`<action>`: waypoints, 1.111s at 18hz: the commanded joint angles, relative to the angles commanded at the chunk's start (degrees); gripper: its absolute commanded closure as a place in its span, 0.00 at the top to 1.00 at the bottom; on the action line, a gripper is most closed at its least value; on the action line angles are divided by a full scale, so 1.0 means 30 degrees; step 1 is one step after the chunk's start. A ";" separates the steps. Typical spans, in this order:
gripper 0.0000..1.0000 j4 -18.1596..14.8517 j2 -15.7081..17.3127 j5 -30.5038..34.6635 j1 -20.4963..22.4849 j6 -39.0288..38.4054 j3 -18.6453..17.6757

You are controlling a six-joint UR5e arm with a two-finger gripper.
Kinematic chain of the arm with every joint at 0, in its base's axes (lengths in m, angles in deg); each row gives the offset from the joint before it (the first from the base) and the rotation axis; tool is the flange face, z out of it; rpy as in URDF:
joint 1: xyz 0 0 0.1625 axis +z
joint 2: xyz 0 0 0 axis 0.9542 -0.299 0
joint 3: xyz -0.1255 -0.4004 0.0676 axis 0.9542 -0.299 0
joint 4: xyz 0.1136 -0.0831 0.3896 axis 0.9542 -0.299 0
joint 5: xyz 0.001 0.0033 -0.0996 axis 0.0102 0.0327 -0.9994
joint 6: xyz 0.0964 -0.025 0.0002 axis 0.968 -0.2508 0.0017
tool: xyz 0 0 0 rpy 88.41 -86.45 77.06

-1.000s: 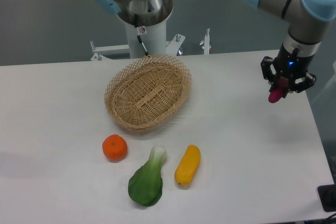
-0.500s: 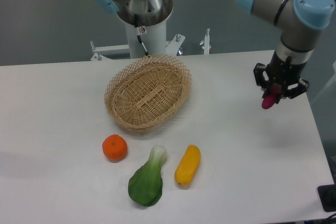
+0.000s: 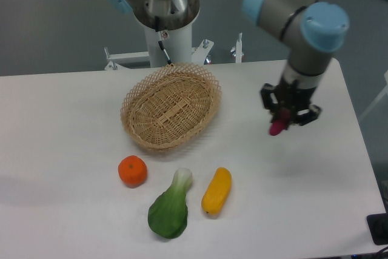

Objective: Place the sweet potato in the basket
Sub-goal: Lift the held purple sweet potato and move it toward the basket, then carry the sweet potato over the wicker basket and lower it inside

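sweet potato [image 3: 277,128]: small, magenta-red, tapered tip pointing down, held above the tabletop [image 3: 303,186], right of the basket [image 3: 171,108]
gripper [image 3: 287,112]: jaws clenched on the sweet potato
basket: tan wicker oval, nothing inside

single fixed camera, high front view, looking down across table [image 3: 73,107], arm base at rear

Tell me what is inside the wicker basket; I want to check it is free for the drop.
Nothing lies inside the tan woven wicker basket; its woven floor shows throughout. The table under it is covered.
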 joint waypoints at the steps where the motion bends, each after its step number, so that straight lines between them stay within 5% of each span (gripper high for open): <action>1: 0.19 0.0467 0.0262 0.0000 -0.0323 -0.0001 -0.0556; 5: 0.19 0.2022 0.1463 0.0029 -0.1788 -0.0001 -0.3250; 13: 0.30 0.2317 0.2491 0.0381 -0.5334 -0.0321 -0.6215; 16: 0.43 0.2346 0.2579 0.0322 -0.6418 -0.0616 -0.6712; 18: 0.65 0.2317 0.2550 0.0322 -0.6712 -0.0616 -0.6860; 20: 0.76 0.2317 0.2550 0.0380 -0.6860 -0.0616 -0.6890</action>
